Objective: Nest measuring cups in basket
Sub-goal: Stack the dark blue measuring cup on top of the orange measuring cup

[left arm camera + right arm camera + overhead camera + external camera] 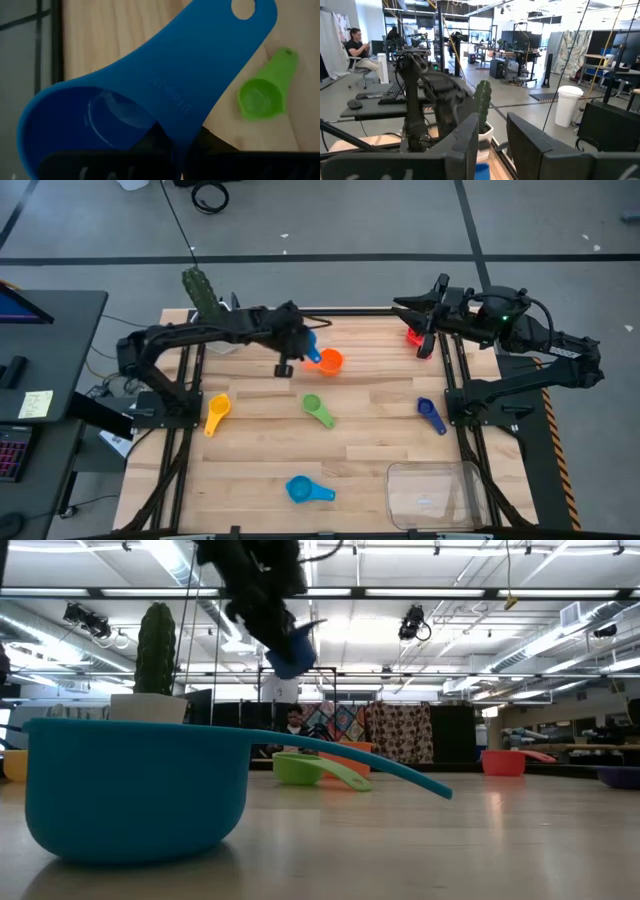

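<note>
Left gripper [300, 352] stays-free, clamped on a blue measuring cup [150, 105] above the table [380, 440], at nine o'clock of the orange cup [331, 361]; right gripper [425, 320] apparently apart.

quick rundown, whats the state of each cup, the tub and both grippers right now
blue plastic measuring cup: held in the air by the left gripper
orange cup: on table, upright
green cup: on table, upright
yellow cup: on table
dark blue cup: on table
light blue cup: on table, upright
red cup: on table
clear plastic tub: empty
right gripper: raised, jaws parted, holding nothing
</note>
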Robot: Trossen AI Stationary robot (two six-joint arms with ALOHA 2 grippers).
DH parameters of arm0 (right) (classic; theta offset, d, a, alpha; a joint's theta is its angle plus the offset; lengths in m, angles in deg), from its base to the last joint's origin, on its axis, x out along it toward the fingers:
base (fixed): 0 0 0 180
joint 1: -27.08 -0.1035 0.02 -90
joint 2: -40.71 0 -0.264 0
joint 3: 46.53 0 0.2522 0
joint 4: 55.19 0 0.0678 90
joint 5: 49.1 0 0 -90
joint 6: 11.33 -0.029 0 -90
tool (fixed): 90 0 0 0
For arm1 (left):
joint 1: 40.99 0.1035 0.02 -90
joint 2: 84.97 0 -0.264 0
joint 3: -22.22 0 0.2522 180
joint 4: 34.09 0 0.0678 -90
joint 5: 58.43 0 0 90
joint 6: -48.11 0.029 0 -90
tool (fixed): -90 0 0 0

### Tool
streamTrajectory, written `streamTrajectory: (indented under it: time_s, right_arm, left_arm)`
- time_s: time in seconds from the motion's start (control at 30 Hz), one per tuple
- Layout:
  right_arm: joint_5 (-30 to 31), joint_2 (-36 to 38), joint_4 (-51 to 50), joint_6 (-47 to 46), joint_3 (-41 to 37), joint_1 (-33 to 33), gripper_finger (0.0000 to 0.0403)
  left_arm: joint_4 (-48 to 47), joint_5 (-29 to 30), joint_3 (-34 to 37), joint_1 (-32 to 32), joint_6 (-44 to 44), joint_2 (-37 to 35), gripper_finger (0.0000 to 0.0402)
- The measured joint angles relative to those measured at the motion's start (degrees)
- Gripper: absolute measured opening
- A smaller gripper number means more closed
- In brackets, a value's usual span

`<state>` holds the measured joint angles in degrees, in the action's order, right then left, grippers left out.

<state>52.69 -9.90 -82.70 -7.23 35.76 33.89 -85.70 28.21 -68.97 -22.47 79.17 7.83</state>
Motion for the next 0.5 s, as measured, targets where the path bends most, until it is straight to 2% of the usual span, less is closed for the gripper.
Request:
streamTrajectory:
  time_s: [0.13, 0.23, 0.33, 0.5]
  right_arm:
    - [0.17, 0.00, -0.01, -0.06, 0.00, 0.02, 0.0107]
    - [0.17, 0.00, -0.01, -0.09, 0.00, 0.02, 0.0107]
    - [0.17, -0.25, 0.01, -0.14, 0.00, 0.02, 0.0107]
    - [0.15, -0.39, -0.05, -0.20, 0.00, 0.04, 0.0107]
  left_arm:
    - [1.71, -1.07, -1.97, -0.02, 1.10, 5.24, 0.0017]
    - [2.02, -1.25, -5.78, 0.02, 0.86, 9.72, 0.0017]
    - [1.35, -3.87, -10.49, 0.05, 0.75, 14.48, 0.0017]
    - [-5.31, -6.40, -19.26, -0.13, 0.68, 21.78, 0.0017]
